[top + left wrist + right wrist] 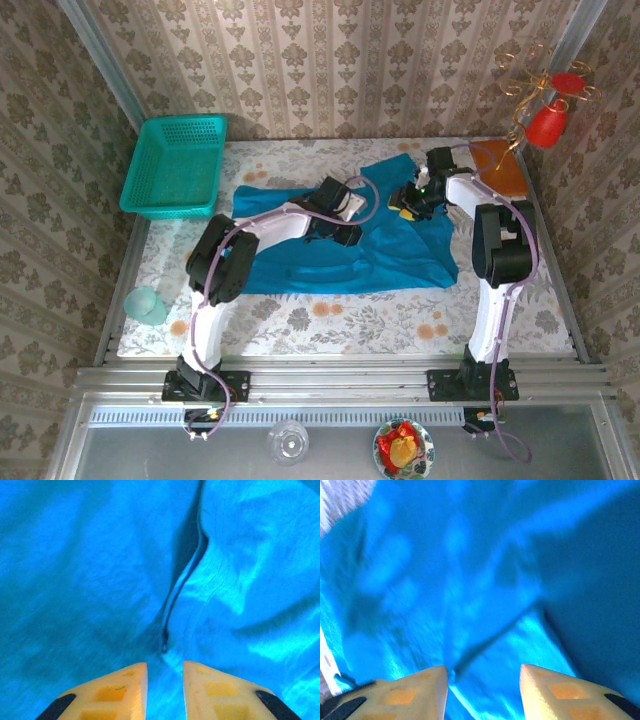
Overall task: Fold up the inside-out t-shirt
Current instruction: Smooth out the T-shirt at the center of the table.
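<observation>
Under my left gripper [165,666] and right gripper [484,670], both part-open and empty, the t-shirt [400,260] lies crosswise, left nearer its centre.

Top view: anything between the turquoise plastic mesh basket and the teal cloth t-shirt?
Nothing. In the top view, only a narrow bare strip of floral table cover lies between the turquoise mesh basket and the teal t-shirt.

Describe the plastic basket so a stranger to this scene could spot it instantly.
Start at the floral-covered table and go to its far left corner. The basket sits there, left of the spread t-shirt. Unlike that soft blue cloth, it is rigid turquoise-green mesh with raised sides.
</observation>
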Tool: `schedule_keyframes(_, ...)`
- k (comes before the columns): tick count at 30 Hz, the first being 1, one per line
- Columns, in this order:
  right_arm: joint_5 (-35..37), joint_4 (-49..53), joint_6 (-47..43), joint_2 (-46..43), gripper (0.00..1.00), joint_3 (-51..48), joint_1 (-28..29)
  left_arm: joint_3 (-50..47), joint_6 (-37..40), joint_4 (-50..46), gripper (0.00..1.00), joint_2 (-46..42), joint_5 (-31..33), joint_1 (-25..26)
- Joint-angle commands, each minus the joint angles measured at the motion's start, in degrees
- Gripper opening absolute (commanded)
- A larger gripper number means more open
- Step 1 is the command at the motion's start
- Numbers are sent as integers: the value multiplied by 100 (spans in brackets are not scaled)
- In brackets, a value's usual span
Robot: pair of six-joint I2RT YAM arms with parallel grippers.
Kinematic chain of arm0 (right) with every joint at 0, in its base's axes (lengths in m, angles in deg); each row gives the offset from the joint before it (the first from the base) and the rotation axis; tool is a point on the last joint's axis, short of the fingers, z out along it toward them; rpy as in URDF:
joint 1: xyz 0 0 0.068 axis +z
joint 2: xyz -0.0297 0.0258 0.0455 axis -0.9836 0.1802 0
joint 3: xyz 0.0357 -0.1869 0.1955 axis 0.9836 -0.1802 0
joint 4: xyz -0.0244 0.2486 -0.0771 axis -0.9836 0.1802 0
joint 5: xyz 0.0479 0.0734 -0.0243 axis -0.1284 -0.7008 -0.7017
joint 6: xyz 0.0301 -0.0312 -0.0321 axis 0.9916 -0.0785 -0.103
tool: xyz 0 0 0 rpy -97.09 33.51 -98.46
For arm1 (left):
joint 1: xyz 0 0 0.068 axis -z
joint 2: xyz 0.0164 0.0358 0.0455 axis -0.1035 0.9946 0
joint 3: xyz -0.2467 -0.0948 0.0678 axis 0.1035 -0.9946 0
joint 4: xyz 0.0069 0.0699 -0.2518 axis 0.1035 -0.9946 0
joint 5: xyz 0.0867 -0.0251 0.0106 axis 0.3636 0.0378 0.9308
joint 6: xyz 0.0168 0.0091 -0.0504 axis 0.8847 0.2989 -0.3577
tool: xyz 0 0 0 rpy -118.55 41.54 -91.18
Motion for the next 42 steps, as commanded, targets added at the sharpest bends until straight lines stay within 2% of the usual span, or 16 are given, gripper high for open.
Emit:
schedule_keyframes(1,239,614,-195,-111,42,170,-183,-395,-115,20,25,-736,-6,-235)
schedule_keyframes(7,921,1577,-1201,-943,43,-648,-361,-1420,-258,-261,28,-1462,-190,-718)
schedule_keyframes(11,1297,1769,-1636,-1300,42,-1286,-398,-1889,-361,-656,27,-1769,-79,-1078)
schedule_keyframes(18,1778,1642,-1571,-1319,40,-1826,-398,-2501,-480,-888,28,-1996,-79,-1745)
schedule_keyframes(27,2018,1576,-1529,-1354,36,-2032,-398,-2541,-647,-1197,23,-1834,493,-1833)
schedule_keyframes(30,1983,1578,-1521,-1428,30,-2094,-397,-2503,-704,-1290,21,-1776,592,-1843)
schedule_keyframes(36,2076,1586,-1431,-1569,2,-2101,-407,-2399,-897,-1507,17,-1654,994,-1843)
schedule_keyframes(42,2612,1488,-1273,-1719,0,-2115,-467,-2441,-934,-1565,17,-1586,1201,-1845)
